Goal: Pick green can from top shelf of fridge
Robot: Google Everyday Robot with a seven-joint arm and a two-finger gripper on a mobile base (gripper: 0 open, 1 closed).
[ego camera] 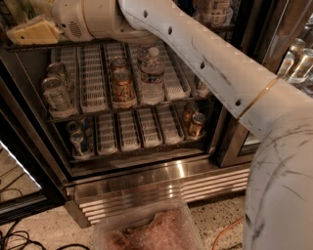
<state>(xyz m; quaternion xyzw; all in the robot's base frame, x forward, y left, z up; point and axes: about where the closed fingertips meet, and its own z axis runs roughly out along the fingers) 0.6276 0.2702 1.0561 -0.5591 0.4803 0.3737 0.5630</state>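
My gripper (32, 33), with a pale yellow tip, is at the top left, reaching into the fridge (166, 190) just above the dark front edge of the top shelf (29, 47). A green shape with pale streaks (15, 9) shows in the corner right behind the gripper. It looks like the green can, mostly cut off by the frame edge. I cannot see whether the gripper touches it. My white arm (205, 63) crosses the view from the right.
The rack below holds silvery cans (55, 93), orange-brown cans (122, 85), a water bottle (151, 73) and white lane trays (93, 83). The lowest rack has more cans (195, 124). A clear plastic bin (146, 229) stands on the floor in front. Cables (19, 239) lie at the left.
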